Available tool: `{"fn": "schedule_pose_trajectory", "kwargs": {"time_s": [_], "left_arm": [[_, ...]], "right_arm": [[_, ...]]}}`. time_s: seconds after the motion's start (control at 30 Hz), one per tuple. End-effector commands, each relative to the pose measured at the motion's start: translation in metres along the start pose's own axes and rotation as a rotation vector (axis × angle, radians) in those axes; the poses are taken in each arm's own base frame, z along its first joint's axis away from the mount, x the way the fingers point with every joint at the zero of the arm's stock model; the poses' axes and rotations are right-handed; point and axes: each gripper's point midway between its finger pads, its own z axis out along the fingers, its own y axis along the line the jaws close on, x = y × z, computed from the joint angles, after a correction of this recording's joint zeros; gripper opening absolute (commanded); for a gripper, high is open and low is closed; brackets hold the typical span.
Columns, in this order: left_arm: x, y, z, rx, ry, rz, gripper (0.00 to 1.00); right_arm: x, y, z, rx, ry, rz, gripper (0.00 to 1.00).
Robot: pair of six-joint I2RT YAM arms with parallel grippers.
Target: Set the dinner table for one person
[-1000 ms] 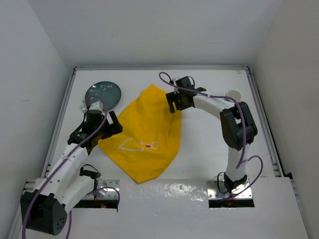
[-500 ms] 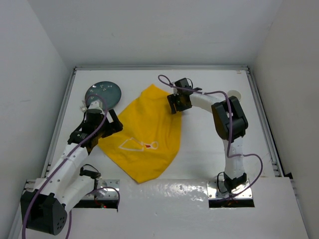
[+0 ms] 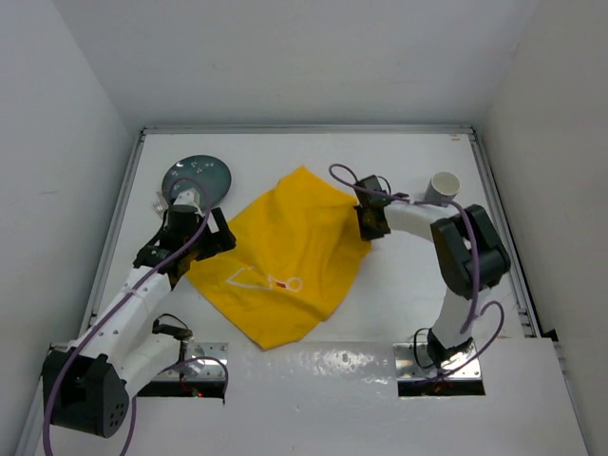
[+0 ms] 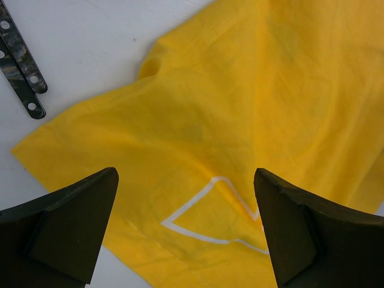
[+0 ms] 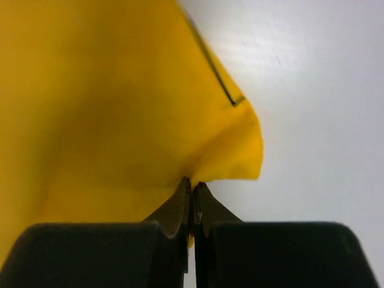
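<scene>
The dinner table (image 3: pixel 408 275) is a white tabletop with metal rails along its edges. A yellow cloth placemat (image 3: pixel 285 256) with a white outline drawing lies rumpled across its middle. My right gripper (image 3: pixel 368 224) is shut on the placemat's right corner, and the right wrist view shows the yellow cloth (image 5: pixel 120 108) pinched between the closed tips of that gripper (image 5: pixel 193 187). Over the placemat's left part my left gripper (image 3: pixel 211 239) stands wide open. In the left wrist view nothing sits between its fingers (image 4: pixel 186 177) except the cloth (image 4: pixel 240 102) lying below.
A dark teal plate (image 3: pixel 197 176) lies at the back left. A white cup (image 3: pixel 443 186) stands at the back right, beside the right arm. Two dark flat handles with holes (image 4: pixel 21 72) lie on the table left of the cloth. White walls close in the table.
My right gripper has shut on the placemat's corner and drawn it to the right and nearer, spreading the cloth. The cup now shows behind the arm. The left arm has barely moved.
</scene>
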Motion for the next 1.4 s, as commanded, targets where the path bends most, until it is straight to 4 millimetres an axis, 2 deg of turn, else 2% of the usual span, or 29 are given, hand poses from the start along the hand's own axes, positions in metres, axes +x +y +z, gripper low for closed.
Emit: {"fn": "schedule_pose_trajectory", "kwargs": {"time_s": [0.0, 0.03, 0.07, 0.13, 0.17, 0.27, 0.3, 0.37, 0.5, 0.53, 0.6, 0.73, 0.8, 0.83, 0.87, 0.9, 0.93, 0.97, 1.0, 1.03, 1.07, 1.1, 1.13, 1.17, 1.2, 1.23, 1.27, 1.3, 1.37], "left_arm": [[-0.025, -0.017, -0.002, 0.057, -0.069, 0.026, 0.94], [-0.025, -0.016, -0.002, 0.056, -0.068, 0.029, 0.94], [-0.024, -0.017, -0.001, 0.06, -0.062, 0.032, 0.94], [-0.023, -0.017, 0.001, 0.06, -0.059, 0.036, 0.94], [-0.021, -0.016, 0.002, 0.057, -0.05, 0.038, 0.94], [-0.018, -0.016, 0.004, 0.053, -0.039, 0.04, 0.94], [-0.018, -0.016, 0.004, 0.053, -0.037, 0.04, 0.94], [-0.016, -0.015, 0.005, 0.052, -0.028, 0.041, 0.94], [-0.012, -0.011, 0.007, 0.031, -0.017, 0.037, 0.94], [-0.012, -0.011, 0.007, 0.027, -0.016, 0.035, 0.94], [-0.012, -0.008, 0.009, 0.011, -0.015, 0.028, 0.94], [-0.014, 0.0, 0.016, -0.039, -0.021, -0.016, 0.86], [-0.011, 0.009, 0.023, -0.074, -0.006, -0.048, 0.79], [-0.008, 0.012, 0.025, -0.085, 0.002, -0.071, 0.78], [-0.004, 0.015, 0.029, -0.098, 0.019, -0.085, 0.76], [-0.003, 0.02, 0.032, -0.111, 0.019, -0.106, 0.75], [0.003, 0.025, 0.036, -0.129, 0.038, -0.131, 0.74], [0.006, 0.028, 0.037, -0.135, 0.044, -0.147, 0.73], [0.005, 0.032, 0.04, -0.145, 0.033, -0.17, 0.72], [0.012, 0.037, 0.042, -0.159, 0.043, -0.198, 0.72], [0.011, 0.041, 0.044, -0.169, 0.033, -0.217, 0.72], [0.017, 0.045, 0.045, -0.183, 0.039, -0.238, 0.71], [0.018, 0.049, 0.047, -0.203, 0.034, -0.247, 0.71], [0.018, 0.052, 0.048, -0.212, 0.028, -0.253, 0.71], [0.021, 0.054, 0.049, -0.221, 0.029, -0.263, 0.71], [0.022, 0.056, 0.051, -0.228, 0.028, -0.265, 0.71], [0.022, 0.057, 0.054, -0.233, 0.02, -0.275, 0.71], [0.022, 0.059, 0.055, -0.24, 0.017, -0.283, 0.71], [0.023, 0.063, 0.059, -0.259, 0.024, -0.292, 0.7]], "right_arm": [[0.059, -0.05, -0.035, 0.242, 0.101, 0.133, 0.0], [0.07, -0.056, -0.043, 0.269, 0.108, 0.149, 0.0], [0.092, -0.067, -0.057, 0.315, 0.122, 0.198, 0.0], [0.113, -0.074, -0.069, 0.337, 0.129, 0.236, 0.0], [0.132, -0.078, -0.074, 0.358, 0.147, 0.265, 0.0], [0.146, -0.083, -0.093, 0.355, 0.127, 0.302, 0.0], [0.144, -0.084, -0.1, 0.347, 0.101, 0.31, 0.05], [0.139, -0.086, -0.106, 0.348, 0.078, 0.303, 0.24], [0.092, -0.076, -0.115, 0.262, -0.047, 0.263, 0.42], [0.064, -0.069, -0.12, 0.216, -0.127, 0.237, 0.48], [0.034, -0.061, -0.124, 0.161, -0.204, 0.193, 0.53], [-0.037, -0.042, -0.129, 0.074, -0.337, 0.024, 0.52], [-0.053, -0.042, -0.111, 0.075, -0.311, -0.066, 0.47], [-0.077, -0.045, -0.113, 0.056, -0.337, -0.066, 0.47], [-0.077, -0.035, -0.094, -0.014, -0.292, -0.109, 0.47], [-0.086, -0.034, -0.088, -0.039, -0.291, -0.105, 0.47], [-0.108, -0.041, -0.089, -0.06, -0.32, -0.089, 0.47], [-0.107, -0.033, -0.069, -0.125, -0.278, -0.088, 0.47], [-0.113, -0.031, -0.062, -0.16, -0.271, -0.082, 0.48], [-0.133, -0.033, -0.064, -0.177, -0.296, -0.078, 0.48], [-0.13, -0.029, -0.045, -0.198, -0.257, -0.087, 0.49], [-0.144, -0.028, -0.044, -0.198, -0.277, -0.093, 0.51], [-0.146, -0.027, -0.037, -0.201, -0.271, -0.112, 0.53], [-0.141, -0.025, -0.019, -0.209, -0.239, -0.12, 0.54], [-0.152, -0.023, -0.017, -0.214, -0.256, -0.127, 0.54], [-0.153, -0.022, -0.01, -0.223, -0.248, -0.142, 0.55], [-0.146, -0.018, 0.006, -0.244, -0.216, -0.147, 0.56], [-0.156, -0.017, 0.009, -0.247, -0.228, -0.15, 0.57], [-0.154, -0.014, 0.02, -0.26, -0.203, -0.162, 0.58]]}}
